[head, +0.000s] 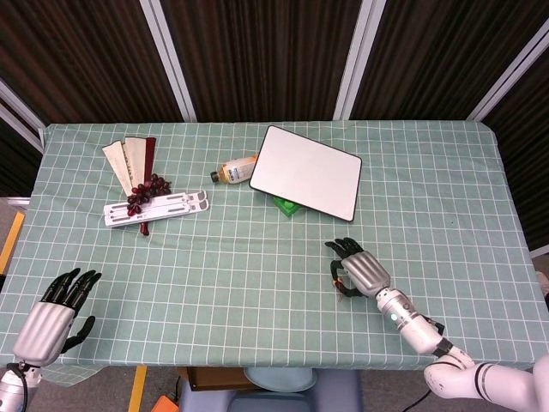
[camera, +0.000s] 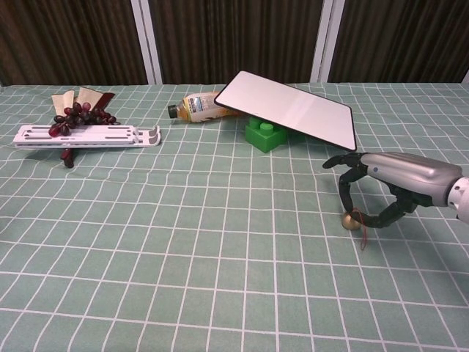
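A: Where is the right hand point(camera: 388, 189)?

B: Low over the green checked cloth point(camera: 183, 242), near the table's right front; its fingers arch down and pinch a small gold bell point(camera: 351, 221) between thumb and a fingertip; the bell sits at or just above the cloth, I cannot tell which; a thin red cord point(camera: 360, 236) trails from it onto the cloth.

A: And from the head view?

B: The same hand point(head: 358, 270) lies palm down, fingers pointing toward the far edge; the bell barely shows as a coppery spot point(head: 340, 281) under the thumb side.

A: The left hand?

B: Only the head view shows it point(head: 53, 316), at the near left corner of the table; fingers stretched out and slightly apart; it holds nothing and touches nothing.

A: What else is on the table?

B: A white board point(camera: 293, 108) with a dark rim, tilted, resting on a green brick point(camera: 267, 135); it lies beyond the right hand, apart from it; a small bottle point(camera: 196, 106) of yellowish drink lies on its side just beside the board's left edge; further left a white rack point(camera: 88, 135) lies flat, with dark red grapes point(camera: 79, 116) on it; a folding fan point(head: 130, 160) is spread behind the grapes.
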`<state>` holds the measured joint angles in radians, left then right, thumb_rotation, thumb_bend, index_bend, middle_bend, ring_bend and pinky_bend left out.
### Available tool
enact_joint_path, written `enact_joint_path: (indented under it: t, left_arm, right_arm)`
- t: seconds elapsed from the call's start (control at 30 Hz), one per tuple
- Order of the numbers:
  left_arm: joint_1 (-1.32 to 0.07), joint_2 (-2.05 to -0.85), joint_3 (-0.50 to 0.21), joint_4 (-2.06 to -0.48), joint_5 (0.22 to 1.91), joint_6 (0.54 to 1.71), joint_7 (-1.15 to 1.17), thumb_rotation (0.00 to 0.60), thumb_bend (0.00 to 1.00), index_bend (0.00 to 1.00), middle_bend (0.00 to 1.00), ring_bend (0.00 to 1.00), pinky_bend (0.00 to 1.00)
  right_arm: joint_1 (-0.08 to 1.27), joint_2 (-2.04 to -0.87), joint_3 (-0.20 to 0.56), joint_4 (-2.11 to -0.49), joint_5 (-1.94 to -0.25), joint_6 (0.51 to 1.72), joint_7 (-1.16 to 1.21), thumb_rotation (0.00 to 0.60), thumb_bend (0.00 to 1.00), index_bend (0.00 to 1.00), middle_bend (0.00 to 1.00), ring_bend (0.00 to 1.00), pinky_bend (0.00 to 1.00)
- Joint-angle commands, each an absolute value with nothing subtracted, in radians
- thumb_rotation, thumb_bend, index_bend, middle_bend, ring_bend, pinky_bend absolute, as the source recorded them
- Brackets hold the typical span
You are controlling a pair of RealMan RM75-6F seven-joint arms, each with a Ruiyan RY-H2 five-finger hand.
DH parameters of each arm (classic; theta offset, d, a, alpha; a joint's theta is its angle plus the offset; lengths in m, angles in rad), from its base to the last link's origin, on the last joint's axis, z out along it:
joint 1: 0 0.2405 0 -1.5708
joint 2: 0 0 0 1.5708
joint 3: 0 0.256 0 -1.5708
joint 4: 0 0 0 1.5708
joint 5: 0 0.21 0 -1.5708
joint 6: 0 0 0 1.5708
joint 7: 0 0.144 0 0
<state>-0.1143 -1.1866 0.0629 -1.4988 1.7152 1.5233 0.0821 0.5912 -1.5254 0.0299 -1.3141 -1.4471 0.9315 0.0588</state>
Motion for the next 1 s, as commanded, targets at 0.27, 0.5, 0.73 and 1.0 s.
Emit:
enact_joint_path:
  t: [0.27,0.5,0.73,1.0]
  left_arm:
    - [-0.116,-1.186,0.063,-1.499,1.713,1.519,0.082,0.6,0.43,0.04,0.08,0.04,0.13]
    - [-0.114,-1.186,0.064,-1.499,1.717,1.525,0.08,0.6,0.45,0.04,0.08,0.04,0.13]
    - [-0.113,-1.185,0.064,-1.501,1.718,1.527,0.082,0.6,0.45,0.05,0.08,0.04,0.13]
    - [-0.105,-1.184,0.061,-1.499,1.728,1.554,0.078,0.6,0.45,0.05,0.08,0.04,0.13]
  right_arm:
    - [0.589,-1.532,0.028,-1.304,-1.442,0.931,0.044,0.6,0.6,0.7,0.18,0.0,0.0]
    - [0.585,-1.502,0.022,-1.342,-1.43,0.924,0.011,0.6,0.61,0.46,0.15,0.0,0.0]
    - [0.55,-1.446,0.01,-1.419,-1.451,0.991,-0.014,0.6,0.61,0.25,0.1,0.0,0.0]
    - [0.323,-1.257,-0.1,-1.602,-1.541,1.332,-0.167,0.6,0.55,0.0,0.0,0.0,0.0]
